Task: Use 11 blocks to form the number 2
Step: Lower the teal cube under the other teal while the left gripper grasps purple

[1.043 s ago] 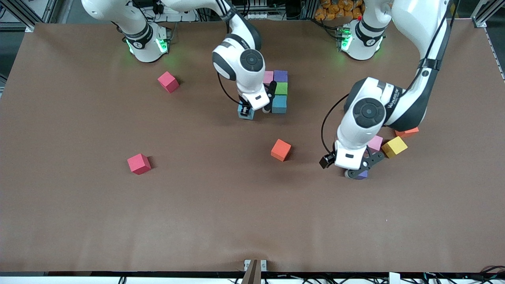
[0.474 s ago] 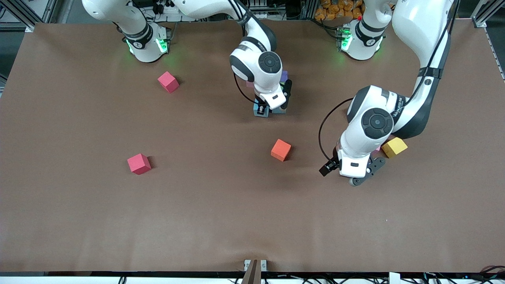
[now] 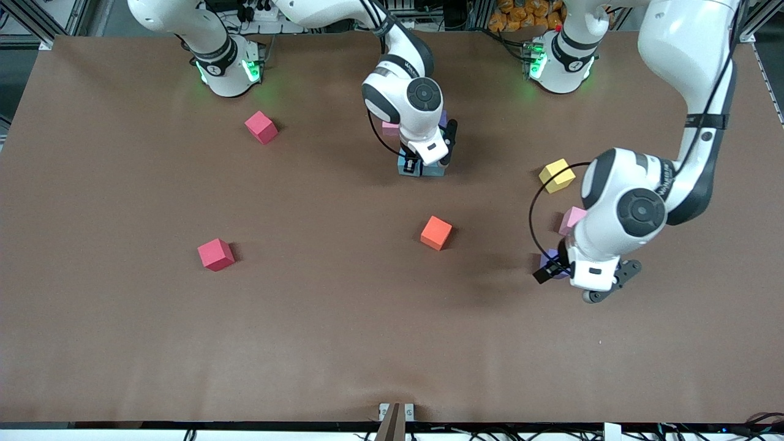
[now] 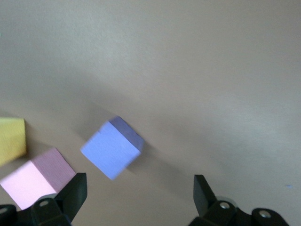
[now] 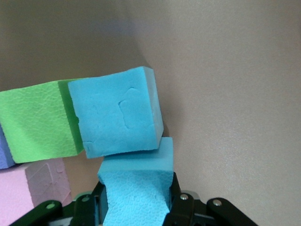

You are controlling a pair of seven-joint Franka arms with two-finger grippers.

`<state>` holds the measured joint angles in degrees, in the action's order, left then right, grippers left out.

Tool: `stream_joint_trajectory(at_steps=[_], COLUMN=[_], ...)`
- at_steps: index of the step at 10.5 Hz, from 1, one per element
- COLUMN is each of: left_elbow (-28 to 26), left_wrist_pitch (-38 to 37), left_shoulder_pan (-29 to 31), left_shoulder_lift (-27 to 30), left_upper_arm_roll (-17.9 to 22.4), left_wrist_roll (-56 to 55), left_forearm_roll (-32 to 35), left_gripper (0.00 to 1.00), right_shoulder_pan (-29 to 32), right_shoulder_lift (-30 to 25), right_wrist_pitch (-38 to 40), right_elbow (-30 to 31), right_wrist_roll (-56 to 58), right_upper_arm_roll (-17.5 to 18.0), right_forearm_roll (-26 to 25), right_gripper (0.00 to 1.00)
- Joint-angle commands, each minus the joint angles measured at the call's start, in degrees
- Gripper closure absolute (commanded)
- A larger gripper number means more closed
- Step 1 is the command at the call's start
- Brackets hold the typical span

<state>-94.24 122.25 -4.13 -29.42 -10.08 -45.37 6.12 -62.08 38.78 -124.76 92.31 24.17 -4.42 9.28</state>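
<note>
Since the earlier frame the right tool point(image 3: 409, 168) has carried its blue block point(image 5: 136, 186) in beside the placed blue block point(image 5: 117, 113) near the tabletop's edge at the robots' bases, pinching it, seemingly touching. The left tool point(image 4: 138, 200) has swung toward its arm's end, fingers spread; the purple block point(image 4: 112, 148) lies skewed just ahead of the gap.

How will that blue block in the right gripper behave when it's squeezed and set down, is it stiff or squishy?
Probably squishy: the blue block, clamped in the right gripper, bulges between the jaws, and its pitted surface looks like foam. Likely light for its size. Its flat faces should sit steadily beside the other blue block, not roll.
</note>
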Motion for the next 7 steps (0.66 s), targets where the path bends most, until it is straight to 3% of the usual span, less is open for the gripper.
stream_joint_trajectory(at_steps=[1,2,5,7], left_elbow=[1.25,0.91,-0.85,-2.69], left_wrist_pitch=[-0.87,-0.87,-0.87,-0.35], left_shoulder_pan=[-0.08,0.0,-0.35,0.79], left_shoulder_lift=[-1.34,-1.52,-2.22,-2.31], left_upper_arm_roll=[-0.3,-0.38,-0.38,-0.38], left_wrist_roll=[10.0,15.26,25.74,33.73], left_forearm_roll=[1.08,4.05,4.43,5.13], left_gripper=[0.0,0.0,0.0,0.0], right_shoulder_pan=[-0.67,-0.67,-1.2,-1.29], right_shoulder_lift=[1.47,1.74,1.83,1.83], right_wrist_pitch=[0.83,0.83,0.66,0.39], right_elbow=[-1.96,-1.96,-2.31,-2.4], right_wrist_roll=[-0.79,-0.79,-2.19,-2.11], right_upper_arm_roll=[-0.32,-0.32,-0.32,-0.32], right_forearm_roll=[0.74,0.74,0.82,0.47], right_gripper=[1.0,1.0,0.98,0.0])
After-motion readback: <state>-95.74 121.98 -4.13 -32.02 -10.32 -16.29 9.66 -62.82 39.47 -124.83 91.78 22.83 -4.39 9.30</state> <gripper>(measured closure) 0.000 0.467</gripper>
